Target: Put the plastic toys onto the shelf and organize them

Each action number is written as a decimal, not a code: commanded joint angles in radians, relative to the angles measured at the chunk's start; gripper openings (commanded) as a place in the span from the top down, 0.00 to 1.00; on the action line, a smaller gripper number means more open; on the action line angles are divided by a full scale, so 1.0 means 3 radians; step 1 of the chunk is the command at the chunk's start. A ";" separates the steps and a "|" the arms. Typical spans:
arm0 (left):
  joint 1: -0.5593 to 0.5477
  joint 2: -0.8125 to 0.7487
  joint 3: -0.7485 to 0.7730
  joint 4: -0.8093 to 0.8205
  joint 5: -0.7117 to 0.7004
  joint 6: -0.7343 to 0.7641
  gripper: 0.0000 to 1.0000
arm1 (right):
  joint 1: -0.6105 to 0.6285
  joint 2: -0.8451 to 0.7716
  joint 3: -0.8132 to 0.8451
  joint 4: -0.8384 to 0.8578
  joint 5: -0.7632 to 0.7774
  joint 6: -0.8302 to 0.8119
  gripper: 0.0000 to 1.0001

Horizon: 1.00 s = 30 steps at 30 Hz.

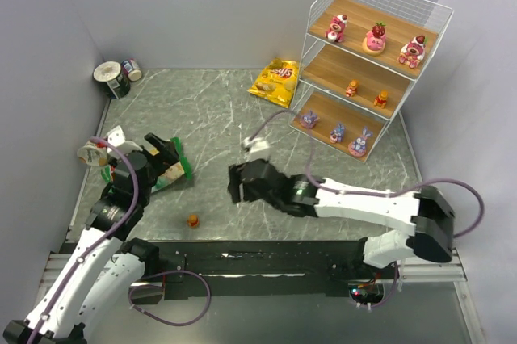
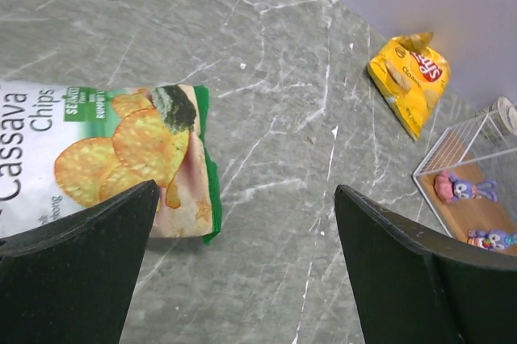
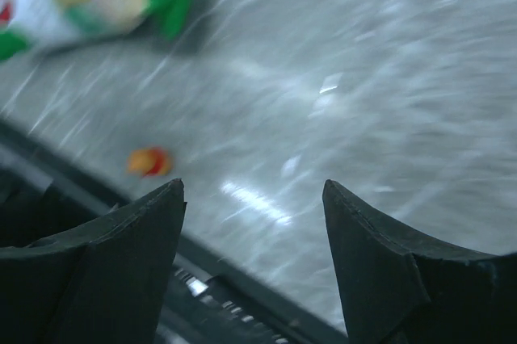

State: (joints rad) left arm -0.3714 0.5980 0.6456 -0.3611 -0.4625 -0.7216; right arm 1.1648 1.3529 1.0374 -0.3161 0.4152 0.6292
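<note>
Left gripper (image 1: 166, 153): wide open, empty, over the chip bag (image 2: 121, 154).
Right gripper (image 1: 236, 184): wide open, empty, above the table (image 1: 218, 118).
Orange toy (image 1: 193, 220): on table, between arms.
Other toys (image 1: 375, 37): on shelf (image 1: 359, 13).

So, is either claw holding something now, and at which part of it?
Nothing is held. The left claw is open beside the green chip bag; the right claw is open above the table, apart from the orange toy.
</note>
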 commanded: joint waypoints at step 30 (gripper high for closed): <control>0.0016 -0.0168 0.0696 -0.1144 -0.0222 -0.0330 0.04 | 0.0745 0.2644 0.1589 0.0813 -0.1042 -0.0702 0.96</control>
State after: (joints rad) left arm -0.3714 0.5396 0.8318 -0.7246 -0.5209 -0.8310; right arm 1.3762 2.1212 1.4960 -0.0040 0.0231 0.4431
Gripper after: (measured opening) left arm 0.966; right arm 0.052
